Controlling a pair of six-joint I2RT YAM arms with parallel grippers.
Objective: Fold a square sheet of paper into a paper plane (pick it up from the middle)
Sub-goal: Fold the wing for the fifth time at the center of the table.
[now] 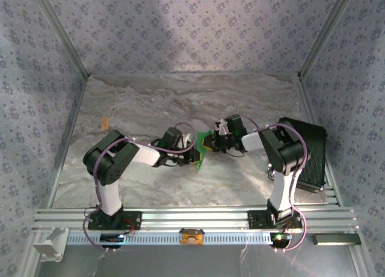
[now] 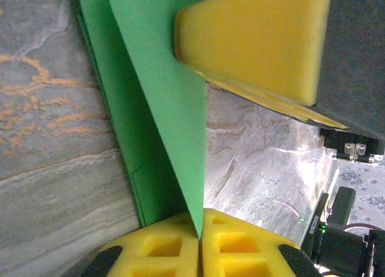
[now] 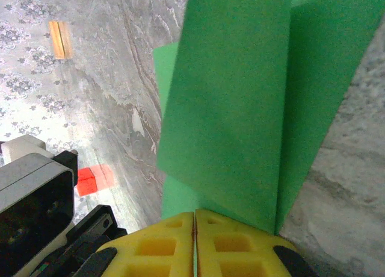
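Folding is partway: the green sheet [image 1: 204,141], creased into overlapping layers but no slim dart yet, sits over mid-bench [image 1: 150,102], the jaws of the left gripper [image 2: 200,241] and right gripper [image 3: 194,235] each pinched shut on it.

Patterned walls [image 1: 192,24] are enclosing the marbled table [image 1: 144,96] on three sides; an aluminium rail [image 1: 192,217] is running along its near edge; light is brightening the rear wall.

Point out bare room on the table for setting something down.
Free: the far half of the table beyond the arms, and the near strip between the bases. Crowded: centre, where left gripper and right gripper pinch the green paper; a black box lines the right edge.
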